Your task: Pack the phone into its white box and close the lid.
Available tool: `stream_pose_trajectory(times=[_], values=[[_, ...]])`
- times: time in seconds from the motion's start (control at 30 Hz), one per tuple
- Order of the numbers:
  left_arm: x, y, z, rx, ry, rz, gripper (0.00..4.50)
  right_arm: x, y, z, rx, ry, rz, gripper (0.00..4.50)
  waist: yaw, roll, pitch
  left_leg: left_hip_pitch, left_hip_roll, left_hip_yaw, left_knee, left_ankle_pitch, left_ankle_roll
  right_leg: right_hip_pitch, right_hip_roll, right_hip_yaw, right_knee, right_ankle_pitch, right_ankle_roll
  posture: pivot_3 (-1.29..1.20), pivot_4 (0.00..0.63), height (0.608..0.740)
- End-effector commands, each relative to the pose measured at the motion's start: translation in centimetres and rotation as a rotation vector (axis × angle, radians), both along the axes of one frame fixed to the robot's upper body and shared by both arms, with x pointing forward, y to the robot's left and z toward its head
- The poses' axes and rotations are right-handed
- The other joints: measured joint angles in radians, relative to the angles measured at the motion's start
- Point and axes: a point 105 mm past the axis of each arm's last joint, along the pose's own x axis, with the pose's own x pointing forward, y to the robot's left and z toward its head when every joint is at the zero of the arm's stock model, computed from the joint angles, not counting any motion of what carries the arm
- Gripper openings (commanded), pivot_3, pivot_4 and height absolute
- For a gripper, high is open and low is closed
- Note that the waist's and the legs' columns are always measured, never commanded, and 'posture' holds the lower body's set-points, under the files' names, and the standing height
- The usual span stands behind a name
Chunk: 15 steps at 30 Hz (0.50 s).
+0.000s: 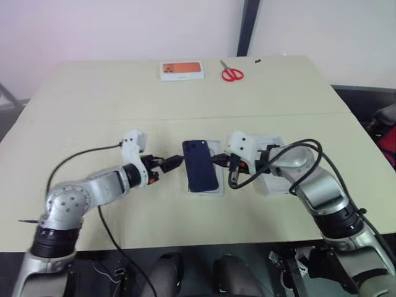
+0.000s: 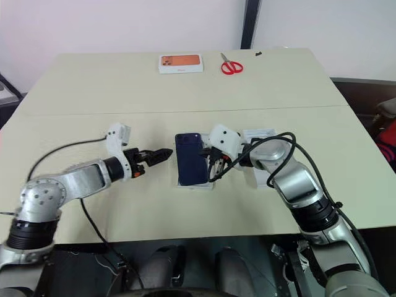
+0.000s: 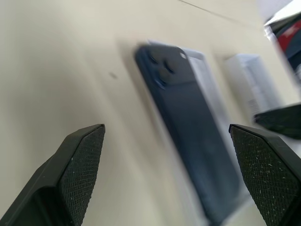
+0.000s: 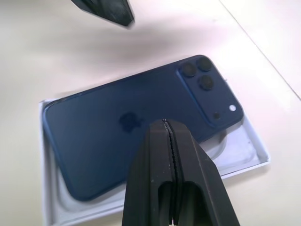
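Left fingers (image 1: 174, 162) wide beside phone (image 1: 202, 166); scissors (image 1: 232, 73), orange-print box (image 1: 182, 70) far behind.

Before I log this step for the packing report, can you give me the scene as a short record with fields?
phone: dark blue phone, back up, lying askew in the white box, not seated flat
lid: white, on the table by the right arm
left pincer: open, beside the phone, holding nothing
right pincer: shut, over the phone's edge
far table edge: white box with orange print; red scissors
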Motion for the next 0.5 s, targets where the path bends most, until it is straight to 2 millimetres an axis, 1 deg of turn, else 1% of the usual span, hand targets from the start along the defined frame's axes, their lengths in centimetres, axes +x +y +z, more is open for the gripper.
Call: stream_pose_trajectory(times=[0.03, 0.13, 0.27, 0.4, 0.5], values=[[-0.3, 1.2, 1.0, 0.162, -0.199, -0.064, 4.43, 0.9, 2.4, 1.2, 0.015, -0.058, -0.033, 0.00, -0.002, 0.001, 0.000, 0.000, 0.000, 0.000, -0.001, 0.000, 0.000, -0.001, 0.000, 0.000, 0.000, 0.000, 0.000, 0.00, 0.150, 0.740], [-1.3, 2.4, 0.9, 0.289, -0.325, -0.145, 4.43, 2.1, 4.4, 1.1, 0.003, -0.093, -0.095, 0.00, 0.000, 0.002, 0.001, 0.000, 0.000, 0.000, -0.002, 0.000, -0.001, -0.002, 0.000, 0.000, 0.000, 0.000, -0.001, 0.00, 0.150, 0.740], [-3.1, 2.8, 0.5, 0.315, -0.408, -0.263, 4.43, 3.0, 7.2, 1.0, -0.006, -0.092, -0.104, 0.00, 0.008, 0.003, 0.002, 0.000, 0.000, 0.000, -0.002, 0.000, -0.001, -0.002, -0.001, 0.000, -0.002, 0.000, -0.001, 0.00, 0.150, 0.740], [-4.4, 3.3, -0.3, 0.345, -0.420, -0.326, 4.43, 3.3, 9.5, 0.6, -0.019, -0.080, -0.094, 0.00, 0.004, 0.003, 0.002, 0.000, 0.000, 0.000, -0.002, -0.003, 0.004, -0.002, -0.002, -0.001, -0.002, 0.000, -0.001, 0.00, 0.150, 0.740], [-4.9, 3.7, -0.6, 0.359, -0.410, -0.336, 4.43, 3.7, 10.1, -0.1, -0.063, -0.107, -0.101, 0.00, 0.003, 0.003, 0.002, 0.000, 0.000, 0.000, -0.003, -0.003, 0.004, -0.003, -0.001, -0.001, -0.002, 0.000, -0.001, 0.00, 0.150, 0.740]])
